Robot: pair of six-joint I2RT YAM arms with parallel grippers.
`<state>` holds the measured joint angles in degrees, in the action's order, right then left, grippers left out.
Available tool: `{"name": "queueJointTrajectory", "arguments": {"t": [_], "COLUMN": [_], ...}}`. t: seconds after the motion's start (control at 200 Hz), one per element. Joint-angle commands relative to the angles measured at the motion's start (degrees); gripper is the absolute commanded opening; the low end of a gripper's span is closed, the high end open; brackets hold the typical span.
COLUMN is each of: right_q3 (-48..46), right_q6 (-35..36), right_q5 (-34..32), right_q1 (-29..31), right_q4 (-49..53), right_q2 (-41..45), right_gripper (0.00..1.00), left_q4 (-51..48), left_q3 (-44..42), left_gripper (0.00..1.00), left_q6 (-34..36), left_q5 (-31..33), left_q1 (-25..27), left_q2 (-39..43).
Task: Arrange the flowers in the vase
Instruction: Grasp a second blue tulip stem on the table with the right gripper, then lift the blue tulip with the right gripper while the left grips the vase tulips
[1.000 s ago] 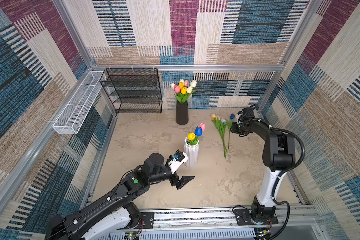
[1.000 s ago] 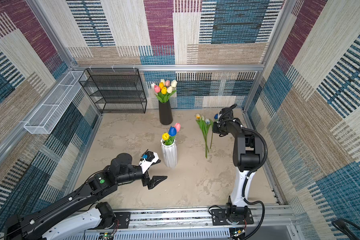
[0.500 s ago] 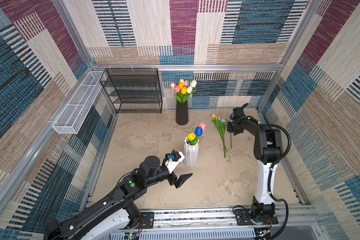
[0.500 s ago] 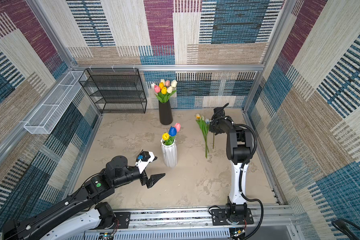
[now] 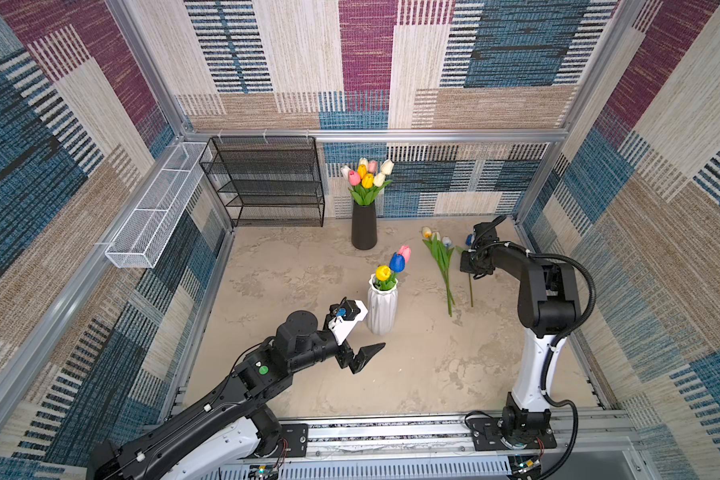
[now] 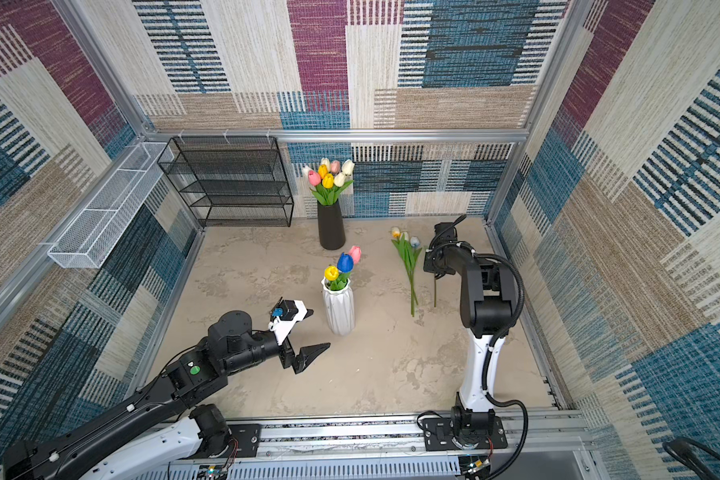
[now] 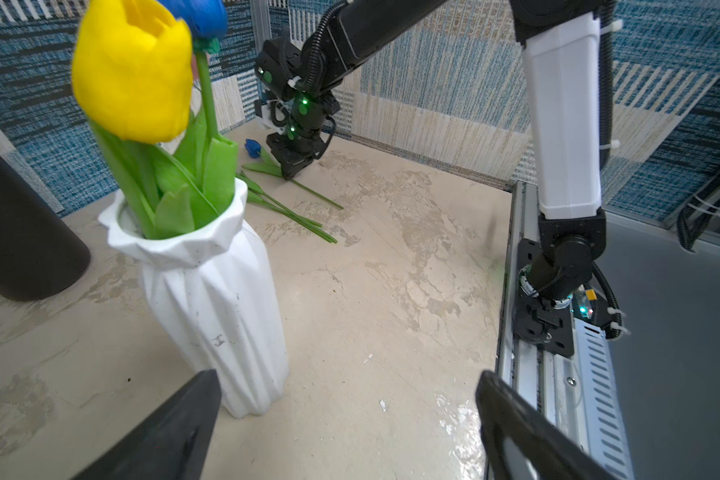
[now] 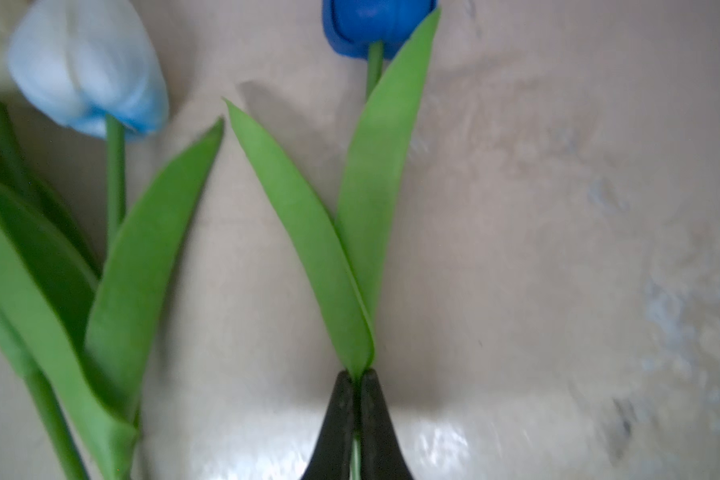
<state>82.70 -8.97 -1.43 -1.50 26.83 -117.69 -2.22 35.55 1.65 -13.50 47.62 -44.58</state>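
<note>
Flowers point(image 5: 441, 257): three tulips stand in the white vase point(image 5: 382, 309); a few more lie flat on the counter point(image 5: 308, 266) to its right, well apart from it; another bunch fills the black vase point(image 5: 364, 230) at the back.
Right end effector point(image 8: 356, 376): pinched narrow on the stem of the blue tulip point(image 8: 375, 25), just where its two leaves begin, probably so that the long stem end can enter the vase first.
Left end effector point(image 7: 344, 390): spread wide, holding nothing, raised beside the white vase, perhaps ready to steady it.
Open room: bare counter between the lying tulips and the white vase; the side wall point(image 5: 558, 249) is near the right arm.
Edges: the vase mouth is narrow and has leaves in it.
</note>
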Motion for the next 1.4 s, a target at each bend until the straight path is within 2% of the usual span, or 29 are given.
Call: {"name": "queueJointTrajectory", "arguments": {"t": [0.0, 0.13, 0.24, 0.346, 0.466, 0.591, 0.751, 0.906, 1.087, 1.392], "right_q3": [-4.0, -9.8, -15.2, -21.0, -22.7, -26.1, -31.2, -32.6, -33.3, -34.3], "right_q6": [-1.2, -1.1, -2.5, -8.7, -15.9, -17.8, -20.2, -20.6, -19.1, -18.7], "right_q5": [4.9, 13.1, 24.1, 35.2, 43.4, 44.4, 45.4, 45.3, 44.5, 43.7], "right_q1": [-1.0, -1.3, -1.2, -1.1, 0.6, 4.6, 7.1, 8.0, 8.0, 8.0], "right_q4": [-3.5, -8.8, -17.7, -31.3, -42.9, -52.9, -64.3, -66.1, -65.9, -66.0], "right_q2": [6.4, 18.3, 30.7, 41.6, 46.6, 51.3, 55.3, 55.9, 58.1, 59.6], "right_gripper": [0.0, 0.0, 0.0, 0.0, 0.0, 0.0, 0.0, 0.0, 0.0, 0.0], "left_q4": [0.9, 0.8, -0.2, -0.8, -2.4, -4.7, 0.9, 2.2, 4.7, 8.9], "left_q3": [1.6, 4.5, 8.4, 11.2, 14.6, 18.7, 20.5, 23.7, 24.7, 26.6], "left_gripper": [0.99, 0.99, 0.98, 0.97, 0.98, 0.99, 0.99, 0.99, 0.99, 0.89], "left_q6": [1.0, 0.6, -3.3, -4.8, 0.5, 4.5, 5.4, 7.6, 9.4, 10.2], "left_q5": [3.3, 7.1, 7.7, 3.7, -0.6, -5.1, -9.3, -13.7, -14.0, -15.8], "left_q1": [-0.2, -1.8, -7.1, -12.6, -13.8, -13.8, -13.8, -13.7, -13.7, -13.7], "left_q2": [0.5, 0.1, -2.3, -5.4, -10.0, -15.7, -20.7, -25.6, -29.2, -34.9]}}
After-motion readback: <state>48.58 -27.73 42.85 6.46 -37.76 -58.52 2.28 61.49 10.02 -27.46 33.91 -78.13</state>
